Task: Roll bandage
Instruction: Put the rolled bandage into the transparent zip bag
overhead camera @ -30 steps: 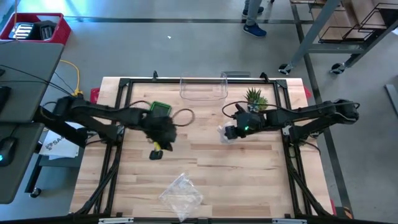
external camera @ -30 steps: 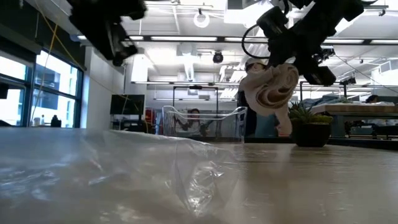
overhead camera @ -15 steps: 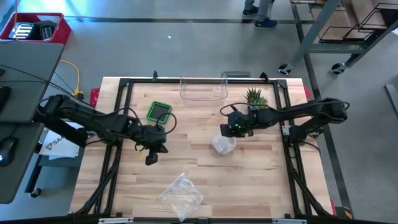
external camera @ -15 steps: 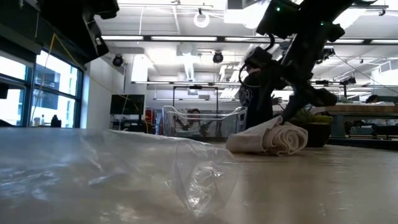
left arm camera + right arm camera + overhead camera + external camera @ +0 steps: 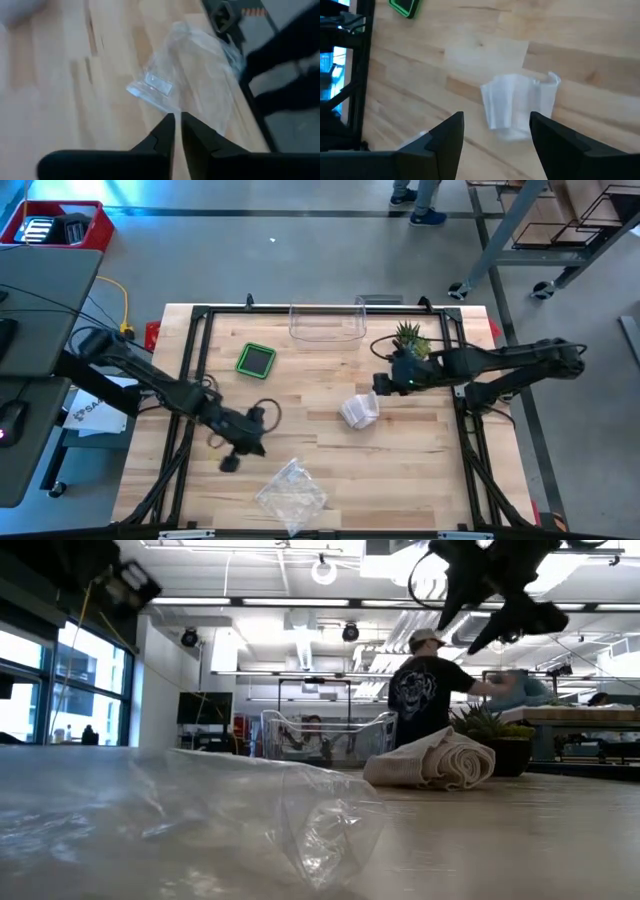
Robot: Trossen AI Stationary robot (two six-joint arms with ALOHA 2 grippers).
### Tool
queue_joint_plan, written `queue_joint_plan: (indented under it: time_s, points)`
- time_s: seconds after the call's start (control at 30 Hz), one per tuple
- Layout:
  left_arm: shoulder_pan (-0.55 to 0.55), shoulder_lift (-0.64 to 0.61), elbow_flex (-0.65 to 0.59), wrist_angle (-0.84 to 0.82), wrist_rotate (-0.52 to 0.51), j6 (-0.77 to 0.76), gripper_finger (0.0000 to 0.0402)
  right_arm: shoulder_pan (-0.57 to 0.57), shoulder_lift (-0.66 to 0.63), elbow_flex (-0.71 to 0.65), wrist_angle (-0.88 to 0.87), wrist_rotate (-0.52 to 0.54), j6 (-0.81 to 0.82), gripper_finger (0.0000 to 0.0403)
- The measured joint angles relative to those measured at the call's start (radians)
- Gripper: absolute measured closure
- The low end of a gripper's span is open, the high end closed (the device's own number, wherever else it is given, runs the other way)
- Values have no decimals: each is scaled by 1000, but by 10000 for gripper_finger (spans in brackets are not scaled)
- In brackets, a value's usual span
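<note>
The bandage (image 5: pixel 360 410) is a loosely rolled white bundle lying on its side on the wooden table, right of centre; it also shows in the low view (image 5: pixel 440 760) and the right wrist view (image 5: pixel 517 107). My right gripper (image 5: pixel 497 127) hangs open above the bandage, a little toward the table's right, touching nothing, and shows high in the low view (image 5: pixel 500 600). My left gripper (image 5: pixel 177 120) is shut but for a thin slit, with nothing in it. It hovers near the front left (image 5: pixel 230 463), just left of a clear plastic bag (image 5: pixel 292 488).
A crumpled clear plastic bag (image 5: pixel 185 75) lies near the front edge. A green square object (image 5: pixel 256 360), a clear bin (image 5: pixel 325 320) and a small potted plant (image 5: pixel 410 338) stand along the far side. A person (image 5: pixel 425 700) stands beyond the table.
My right gripper has come down with the bandage, set it on the table, opened and let go, then risen clear. The bandage, which hung in the air, now lies on the wood. My left gripper has swung toward the table's near edge, closer to the plastic bag.
</note>
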Motion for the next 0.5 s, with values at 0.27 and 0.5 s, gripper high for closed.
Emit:
queue_joint_plan:
  time_s: [0.27, 0.5]
  points:
    - [3, 283, -4, 191, 102, -487, 269, 196, 34, 8, -65, 86, 121, 187]
    - [2, 402, -4, 309, 108, -835, 223, 307, 84, 8, -90, 84, 129, 187]
